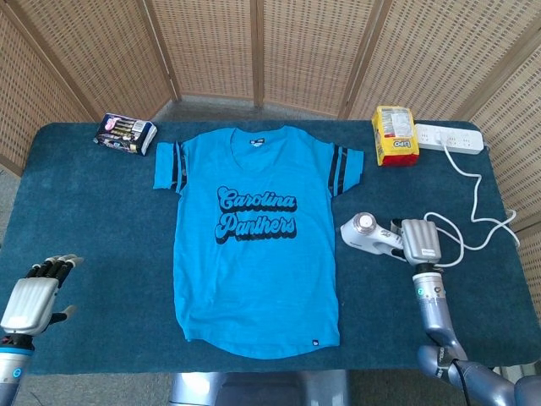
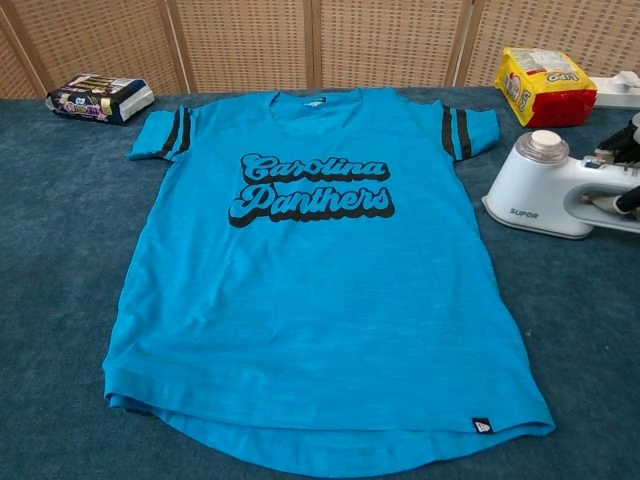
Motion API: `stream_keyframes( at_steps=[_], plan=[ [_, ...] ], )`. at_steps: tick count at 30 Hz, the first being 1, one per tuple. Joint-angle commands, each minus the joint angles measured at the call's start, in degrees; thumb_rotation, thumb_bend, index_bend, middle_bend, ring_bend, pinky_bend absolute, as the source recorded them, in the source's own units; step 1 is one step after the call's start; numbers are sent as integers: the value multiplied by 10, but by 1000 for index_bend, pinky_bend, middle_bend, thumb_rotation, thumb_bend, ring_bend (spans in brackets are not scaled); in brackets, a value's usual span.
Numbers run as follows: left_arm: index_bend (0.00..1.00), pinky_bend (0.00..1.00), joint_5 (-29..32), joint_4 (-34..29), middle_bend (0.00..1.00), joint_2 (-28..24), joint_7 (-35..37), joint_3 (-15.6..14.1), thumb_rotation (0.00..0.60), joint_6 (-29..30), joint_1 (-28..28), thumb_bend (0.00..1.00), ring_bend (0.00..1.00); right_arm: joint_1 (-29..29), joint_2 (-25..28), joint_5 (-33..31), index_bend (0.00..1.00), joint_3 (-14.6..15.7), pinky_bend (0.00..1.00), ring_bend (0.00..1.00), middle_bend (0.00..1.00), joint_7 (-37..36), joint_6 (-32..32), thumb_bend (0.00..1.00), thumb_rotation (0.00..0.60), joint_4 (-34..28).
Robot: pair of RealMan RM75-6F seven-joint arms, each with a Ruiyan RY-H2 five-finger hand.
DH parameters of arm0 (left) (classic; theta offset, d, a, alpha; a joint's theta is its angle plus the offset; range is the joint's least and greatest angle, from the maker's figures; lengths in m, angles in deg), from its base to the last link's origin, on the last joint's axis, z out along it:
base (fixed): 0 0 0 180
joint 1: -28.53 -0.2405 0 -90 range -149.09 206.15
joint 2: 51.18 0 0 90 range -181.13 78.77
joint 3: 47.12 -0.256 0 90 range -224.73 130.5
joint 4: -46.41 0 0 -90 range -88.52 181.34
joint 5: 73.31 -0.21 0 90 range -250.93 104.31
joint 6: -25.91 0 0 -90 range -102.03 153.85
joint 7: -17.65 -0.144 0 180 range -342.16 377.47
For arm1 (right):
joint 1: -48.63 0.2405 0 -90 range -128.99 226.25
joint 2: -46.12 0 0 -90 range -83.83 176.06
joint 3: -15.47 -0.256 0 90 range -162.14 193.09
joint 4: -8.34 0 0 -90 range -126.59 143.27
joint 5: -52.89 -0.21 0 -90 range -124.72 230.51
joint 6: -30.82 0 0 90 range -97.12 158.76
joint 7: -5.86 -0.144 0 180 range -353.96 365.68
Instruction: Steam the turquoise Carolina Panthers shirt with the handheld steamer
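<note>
The turquoise Carolina Panthers shirt [image 1: 254, 245] [image 2: 310, 290] lies flat and face up in the middle of the blue table, collar at the far side. Just right of the shirt's edge sits the white handheld steamer [image 1: 365, 234] [image 2: 540, 185], its base on the cloth and its head towards the shirt. My right hand [image 1: 421, 244] [image 2: 622, 152] grips the steamer's handle from the right. At the near left corner my left hand [image 1: 32, 298] hovers with its fingers apart and holds nothing; the chest view does not show it.
A yellow packet [image 1: 396, 135] [image 2: 545, 85] and a white power strip [image 1: 448, 137] stand at the far right, with a white cable [image 1: 473, 194] running down to the steamer. A dark packet [image 1: 125, 133] [image 2: 98, 97] lies far left. A wicker screen stands behind the table.
</note>
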Motion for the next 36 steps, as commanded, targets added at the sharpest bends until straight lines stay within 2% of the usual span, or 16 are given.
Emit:
stream_keyframes(
  at_steps=[1,6,8,12,15,19,25,36],
  plan=[
    [207,261,-14,0,228,1,1,-5,600,-4,6,130,196,-2,3,2,681,2,770,793,763,-3,-2,368,600,-2],
    [207,258,-33,-14,229,1,-3,-14,593,-21,19,110,196,-3,6,2,681,3,770,793,762,-5,-5,368,600,-6],
    [207,257,-40,-22,229,2,-5,-20,559,-34,25,105,196,-2,6,2,681,3,770,793,762,-4,-5,368,600,-7],
    [207,255,-66,-36,228,12,-15,-31,443,-57,42,102,196,-3,8,3,681,3,769,793,762,-1,-9,368,600,-13],
    [207,255,-81,-44,229,23,-28,-35,416,-69,53,103,196,-4,9,3,681,3,769,796,762,1,-13,368,600,-18],
    [207,255,-95,-59,229,43,-53,-37,422,-92,71,104,196,-5,11,1,681,3,769,799,762,5,-17,368,600,-25],
    [207,255,-101,-76,228,85,-132,-44,422,-149,98,129,196,-7,13,1,681,4,769,800,763,6,-21,368,600,-33],
    [207,254,-79,-51,228,171,-238,-48,423,-167,94,156,196,-12,22,3,681,6,768,804,762,1,-30,368,600,-47]
  ],
)
